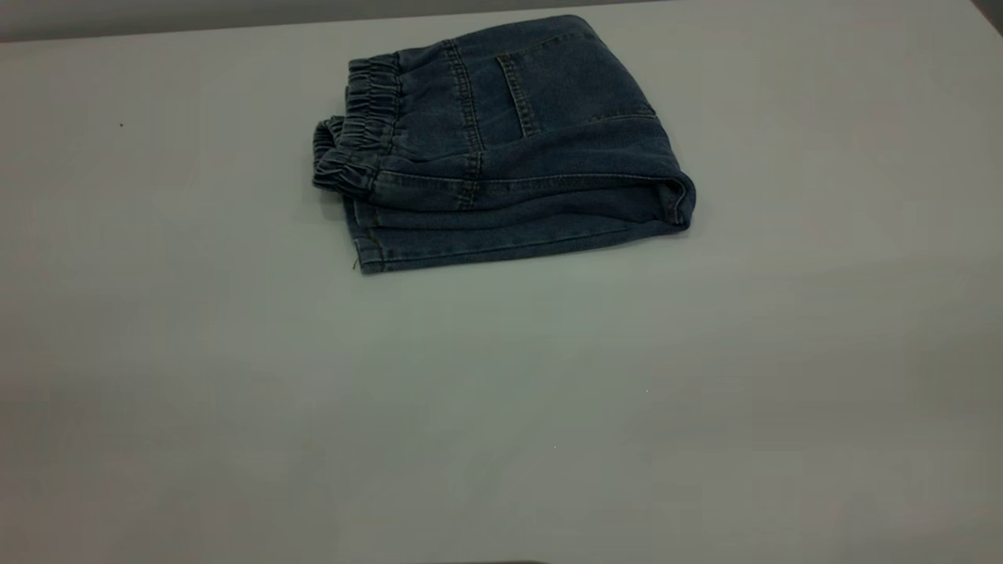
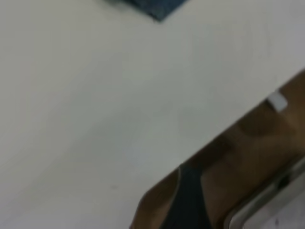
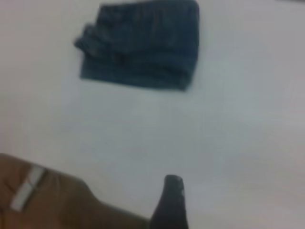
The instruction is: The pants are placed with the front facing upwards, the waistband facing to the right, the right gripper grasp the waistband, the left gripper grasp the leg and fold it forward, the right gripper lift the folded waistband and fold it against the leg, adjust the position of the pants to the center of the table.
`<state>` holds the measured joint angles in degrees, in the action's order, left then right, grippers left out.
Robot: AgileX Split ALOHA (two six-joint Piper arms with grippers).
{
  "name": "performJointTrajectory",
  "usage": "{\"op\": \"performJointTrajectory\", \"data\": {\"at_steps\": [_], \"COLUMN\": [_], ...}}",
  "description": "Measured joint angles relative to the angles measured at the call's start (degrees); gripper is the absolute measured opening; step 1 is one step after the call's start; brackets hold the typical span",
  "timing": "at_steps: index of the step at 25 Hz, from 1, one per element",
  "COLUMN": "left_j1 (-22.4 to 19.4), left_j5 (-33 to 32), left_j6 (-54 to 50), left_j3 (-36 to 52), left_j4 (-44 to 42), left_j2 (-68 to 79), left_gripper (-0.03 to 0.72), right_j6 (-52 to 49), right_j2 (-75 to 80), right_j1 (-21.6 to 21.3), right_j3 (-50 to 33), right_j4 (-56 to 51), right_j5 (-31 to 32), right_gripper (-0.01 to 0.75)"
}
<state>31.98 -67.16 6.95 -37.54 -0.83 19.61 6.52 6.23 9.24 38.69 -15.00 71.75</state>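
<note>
The pants (image 1: 509, 149) lie folded into a compact blue denim stack at the far middle of the white table (image 1: 501, 392), back pocket up. The gathered waistband (image 1: 364, 125) is at the stack's left end, and the fold is at its right end. Neither arm appears in the exterior view. The right wrist view shows the whole folded pants (image 3: 143, 45) far off, with a black part of my right gripper (image 3: 170, 202) high over bare table. In the left wrist view only a corner of the pants (image 2: 157, 7) shows, and my left gripper (image 2: 188, 202) hangs by the table's edge, away from the cloth.
Brown floor (image 2: 248, 152) lies beyond the table's edge in the left wrist view, with a small white piece (image 2: 277, 101) at that edge. The right wrist view shows brown floor (image 3: 43, 200) past another edge. The table's far edge (image 1: 157, 27) runs just behind the pants.
</note>
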Motion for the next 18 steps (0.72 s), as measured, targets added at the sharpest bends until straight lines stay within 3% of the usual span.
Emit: {"op": "performJointTrajectory", "data": {"at_steps": [8, 18], "left_j1": [0.0, 0.0], "left_j5": [0.4, 3.0], "left_j6": [1.0, 1.2], "left_j3": [6.4, 9.2], "left_j4": [0.1, 5.1], "left_j2": [0.0, 0.0], "left_gripper": [0.553, 0.553], "right_j6": [2.2, 2.2], "right_j2": [0.0, -4.0], "right_j1": [0.0, 0.0], "right_j3": [-10.4, -11.4], "right_j4": [3.9, 4.1], "right_j5": [-5.0, -6.1], "right_gripper": [0.587, 0.587]}}
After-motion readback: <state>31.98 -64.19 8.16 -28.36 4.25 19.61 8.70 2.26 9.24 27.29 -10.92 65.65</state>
